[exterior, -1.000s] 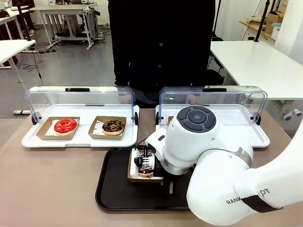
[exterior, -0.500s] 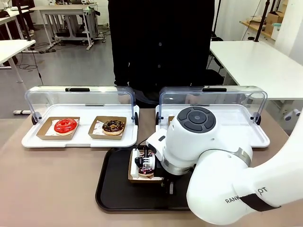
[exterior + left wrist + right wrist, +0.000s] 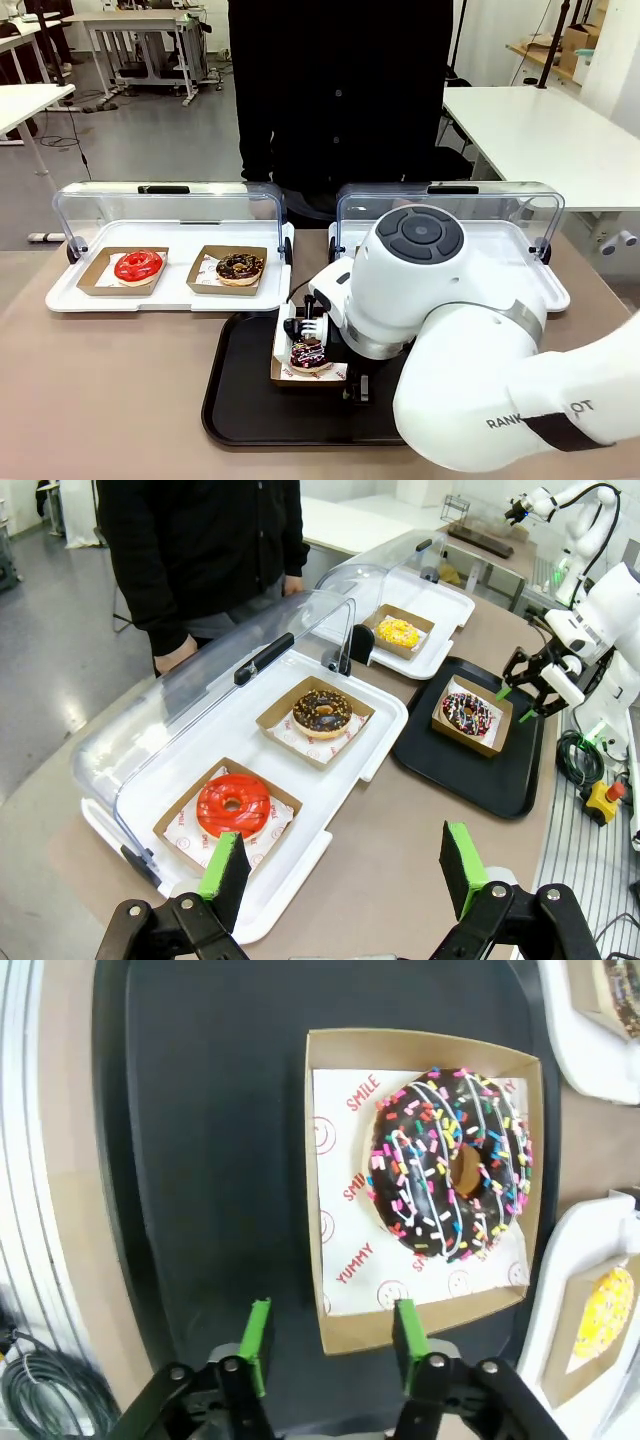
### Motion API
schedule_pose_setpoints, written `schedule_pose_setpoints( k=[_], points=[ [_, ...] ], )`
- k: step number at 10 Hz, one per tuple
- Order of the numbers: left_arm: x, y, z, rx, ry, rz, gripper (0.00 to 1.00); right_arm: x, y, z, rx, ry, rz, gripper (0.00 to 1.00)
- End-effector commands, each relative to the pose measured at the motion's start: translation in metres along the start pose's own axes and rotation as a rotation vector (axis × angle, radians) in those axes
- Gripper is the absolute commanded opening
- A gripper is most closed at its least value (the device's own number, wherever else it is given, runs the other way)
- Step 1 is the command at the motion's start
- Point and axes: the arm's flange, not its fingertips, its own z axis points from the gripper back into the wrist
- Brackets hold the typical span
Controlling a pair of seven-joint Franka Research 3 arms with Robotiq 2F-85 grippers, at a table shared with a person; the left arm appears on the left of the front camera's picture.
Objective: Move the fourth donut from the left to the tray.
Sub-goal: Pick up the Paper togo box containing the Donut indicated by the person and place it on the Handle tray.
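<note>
A grey floor [image 3: 170,135] stretches behind the brown surface [image 3: 110,400]. White tables stand at ten o'clock [image 3: 130,25] and two o'clock [image 3: 545,135], cardboard boxes [image 3: 575,45] at one o'clock.

Black tray [image 3: 200,1160] carries a brown cardboard holder [image 3: 330,1050] with printed paper liner. The chocolate-iced ring donut [image 3: 450,1165], white-streaked with multicoloured sprinkles, sits inside it. The right gripper [image 3: 330,1345] is spread, empty, green pads [image 3: 258,1345] above the holder's near edge. A yellow donut [image 3: 603,1312] lies at the right edge.
</note>
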Motion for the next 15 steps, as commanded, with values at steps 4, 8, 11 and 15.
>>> schedule_pose_setpoints(
  k=[4, 8, 11, 15],
  points=[
    [0.0, 0.001, -0.001, -0.002, -0.025, -0.022, 1.0, -0.058, 0.035, 0.058, 0.025, -0.017, -0.04, 1.0],
    [0.0, 0.001, -0.001, -0.002, -0.025, -0.022, 1.0, 0.0, 0.004, 0.058, 0.002, -0.005, -0.06, 1.0],
    [0.0, 0.001, -0.001, -0.002, -0.025, -0.022, 1.0, 0.0, 0.004, 0.058, 0.002, -0.005, -0.06, 1.0],
    [0.0, 0.001, -0.001, -0.002, -0.025, -0.022, 1.0, 0.0, 0.004, 0.058, 0.002, -0.005, -0.06, 1.0]
  ],
)
